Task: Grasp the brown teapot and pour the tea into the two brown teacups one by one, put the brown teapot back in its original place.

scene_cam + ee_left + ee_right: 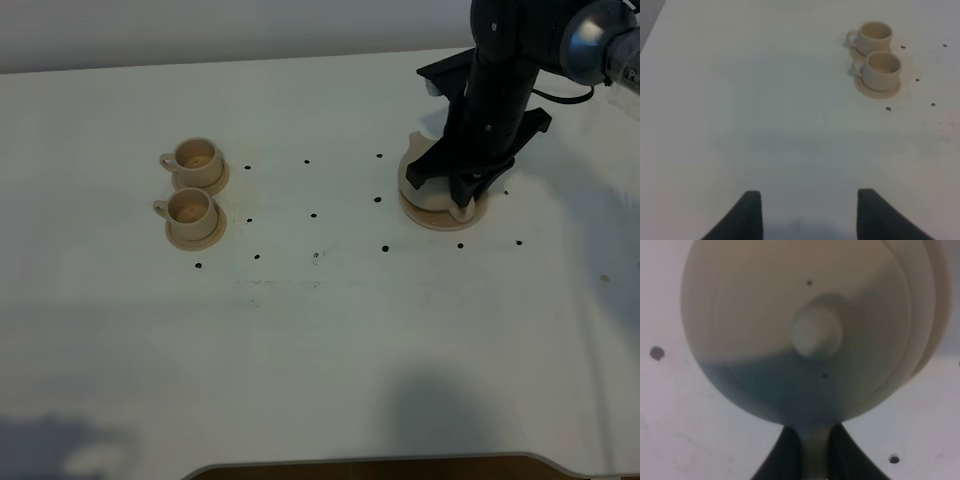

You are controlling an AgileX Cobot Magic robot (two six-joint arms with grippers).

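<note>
The brown teapot (pixel 418 165) sits on its wide round saucer (pixel 437 216) at the back right, mostly hidden by my right arm. In the right wrist view I look down on the teapot's lid (pixel 790 320) and knob (pixel 816 333). My right gripper (pixel 815 457) has both fingers pressed against the loop handle between them; it also shows in the exterior view (pixel 466 196). The two brown teacups (pixel 193 155) (pixel 189 207) stand on their saucers at the left, handles to the left. My left gripper (pixel 807 215) is open and empty over bare table, well short of the cups (pixel 876 36) (pixel 883 67).
Small black dots (pixel 313 215) mark the white table (pixel 320 340) between the cups and the teapot. The table's front edge (pixel 370 462) runs along the bottom of the exterior view. The left arm is out of the exterior view.
</note>
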